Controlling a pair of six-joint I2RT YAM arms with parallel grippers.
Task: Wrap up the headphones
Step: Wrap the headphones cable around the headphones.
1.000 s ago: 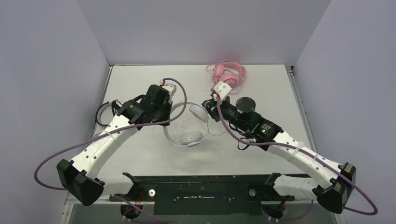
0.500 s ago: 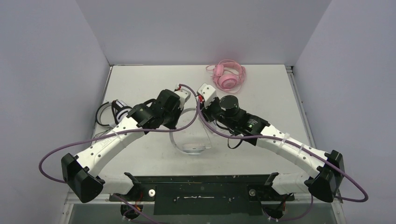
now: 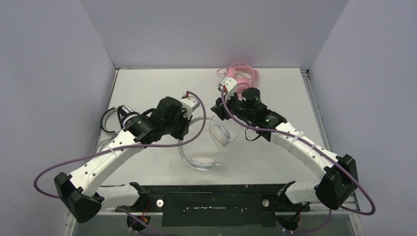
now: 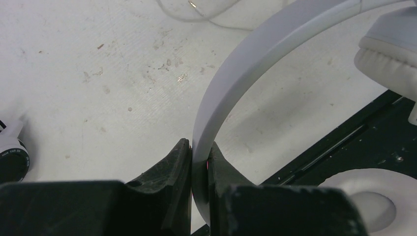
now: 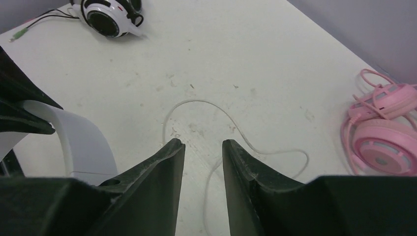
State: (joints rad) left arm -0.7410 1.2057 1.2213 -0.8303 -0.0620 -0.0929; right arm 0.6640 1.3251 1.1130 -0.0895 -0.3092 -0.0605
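My left gripper (image 4: pixel 200 151) is shut on the headband (image 4: pixel 236 83) of the white headphones (image 3: pixel 220 133) and holds them tilted up near the table's middle, one ear cup (image 3: pixel 202 161) low toward the front. Their thin white cable (image 5: pixel 194 101) loops loose on the table. My right gripper (image 5: pixel 201 142) is open and empty, hovering above that cable, just behind the white headset (image 3: pixel 216 109). The pink headphones (image 3: pixel 241 76) lie at the back, also in the right wrist view (image 5: pixel 383 142). The black-and-white headphones (image 3: pixel 118 118) lie at the left with their black cable.
Grey walls close in the table on the left, back and right. A black rail (image 3: pixel 216 194) runs along the front edge between the arm bases. Purple arm cables (image 3: pixel 108 152) hang beside both arms.
My right gripper has swung left and then back toward the pink headset. My left gripper has kept its hold and tilted the white headphones, so one ear cup now hangs in the middle.
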